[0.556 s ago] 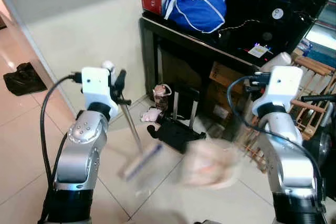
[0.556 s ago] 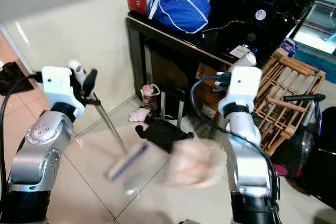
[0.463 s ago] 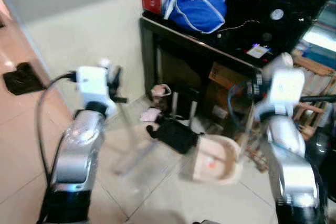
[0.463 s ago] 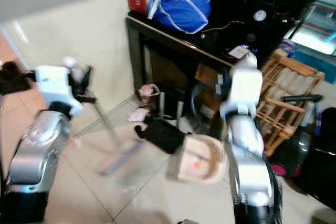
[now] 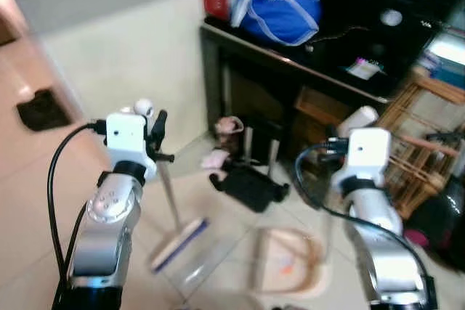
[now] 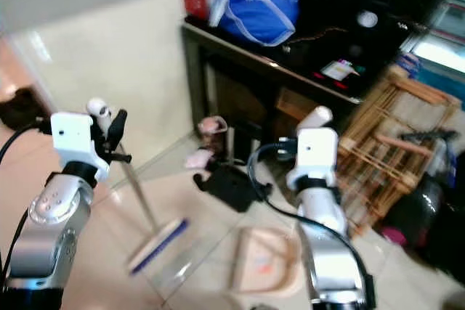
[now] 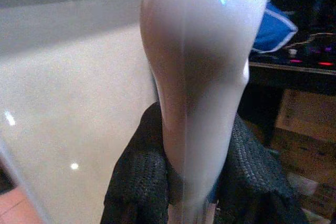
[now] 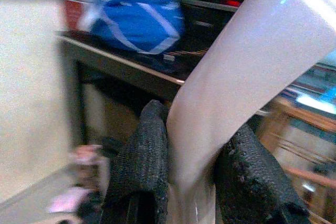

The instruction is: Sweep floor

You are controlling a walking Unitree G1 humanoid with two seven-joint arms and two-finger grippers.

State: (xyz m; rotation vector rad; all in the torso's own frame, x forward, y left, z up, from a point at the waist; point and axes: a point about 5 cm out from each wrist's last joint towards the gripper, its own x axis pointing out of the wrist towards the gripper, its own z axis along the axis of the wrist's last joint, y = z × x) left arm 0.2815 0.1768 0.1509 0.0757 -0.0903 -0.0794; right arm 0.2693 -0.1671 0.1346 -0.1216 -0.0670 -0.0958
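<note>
Eye views: left gripper (image 5: 154,136) clasped the broom (image 5: 176,241), head on the floor; dustpan (image 5: 287,270) lay beside it; no writing legible.
Left wrist: fingers (image 7: 137,182) clenched round broom handle.
Right wrist: right gripper (image 8: 191,182) gripped dustpan handle.

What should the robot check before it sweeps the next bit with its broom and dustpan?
1. Left gripper shut on the broom handle: ok.
2. Right gripper shut on the dustpan handle: ok.
3. Broom head down on the floor: ok.
4. Dustpan low beside the broom head, mouth toward it: ok.
5. Black object and pink items lie on the floor ahead of the broom: not ok.
</note>
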